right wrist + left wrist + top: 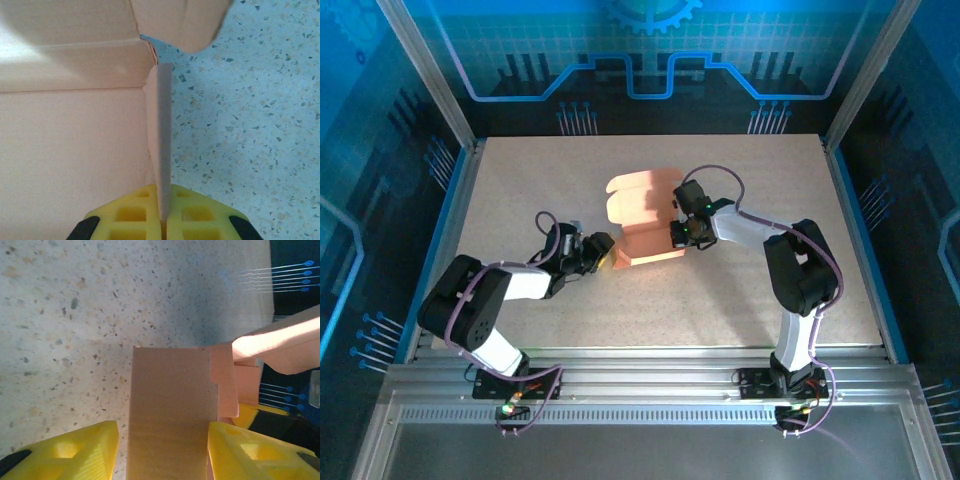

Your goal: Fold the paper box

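Note:
The paper box [642, 210], salmon-pink cardboard with creased panels and a rounded flap, lies half folded in the middle of the table. My left gripper [601, 250] is at its left end. In the left wrist view a tan panel [170, 405] stands between the yellow fingers [75, 450]. The left gripper [162, 452] is open: a strip of table shows between the left finger and the panel, while the right finger sits close against it. My right gripper [679, 233] is at the box's right side. In the right wrist view the right gripper [165, 220] is shut on a thin upright wall [163, 125] of the box [75, 150].
The speckled tabletop [720, 300] is bounded by metal rails on the left [445, 220] and right [855, 220], with a blue backdrop behind. Both arm bases sit at the near edge. Open table lies in front of and behind the box.

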`<state>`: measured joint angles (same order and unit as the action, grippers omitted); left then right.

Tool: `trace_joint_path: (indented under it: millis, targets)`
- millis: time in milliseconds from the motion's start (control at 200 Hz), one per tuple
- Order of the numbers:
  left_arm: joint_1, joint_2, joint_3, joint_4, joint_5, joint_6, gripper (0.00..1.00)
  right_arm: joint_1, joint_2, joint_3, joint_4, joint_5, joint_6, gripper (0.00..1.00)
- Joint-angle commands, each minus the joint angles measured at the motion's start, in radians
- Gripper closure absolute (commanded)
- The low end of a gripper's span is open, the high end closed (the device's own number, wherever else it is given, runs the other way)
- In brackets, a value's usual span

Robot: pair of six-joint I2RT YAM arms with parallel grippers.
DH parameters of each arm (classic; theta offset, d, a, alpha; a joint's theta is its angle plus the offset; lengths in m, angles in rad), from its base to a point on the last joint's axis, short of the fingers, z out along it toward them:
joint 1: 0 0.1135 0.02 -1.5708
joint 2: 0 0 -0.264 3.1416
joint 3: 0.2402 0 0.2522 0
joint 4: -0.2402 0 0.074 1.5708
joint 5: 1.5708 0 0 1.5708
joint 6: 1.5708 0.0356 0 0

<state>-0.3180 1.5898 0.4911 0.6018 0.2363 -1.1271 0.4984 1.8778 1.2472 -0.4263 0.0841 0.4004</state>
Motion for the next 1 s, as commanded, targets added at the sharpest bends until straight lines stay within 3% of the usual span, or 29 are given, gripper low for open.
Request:
trace_joint_path:
  millis: [0,160,250,395,570,760,996]
  targets:
    - [0.036,-0.043,-0.057,0.131,0.009,-0.036,0.4,-0.009,-0.008,-0.017,0.011,-0.032,0.002,1.0]
    - [0.111,-0.192,-0.093,-0.014,-0.003,0.016,0.36,-0.017,-0.009,-0.028,0.028,-0.052,0.008,1.0]
    - [0.148,-0.245,-0.137,-0.008,-0.002,0.009,0.34,-0.029,-0.008,-0.03,0.05,-0.102,0.026,1.0]
    - [0.196,-0.245,-0.147,0.021,0.093,0.004,0.31,-0.058,-0.012,-0.028,0.072,-0.2,0.063,1.0]
    - [0.195,-0.172,-0.154,0.171,0.15,-0.082,0.34,-0.095,-0.035,-0.049,0.099,-0.275,0.097,1.0]
    - [0.15,-0.078,-0.097,0.341,0.259,-0.171,0.43,-0.098,-0.044,-0.05,0.094,-0.282,0.107,1.0]
    - [0.104,0.005,-0.065,0.466,0.283,-0.229,0.49,-0.092,-0.052,-0.046,0.079,-0.265,0.099,1.0]
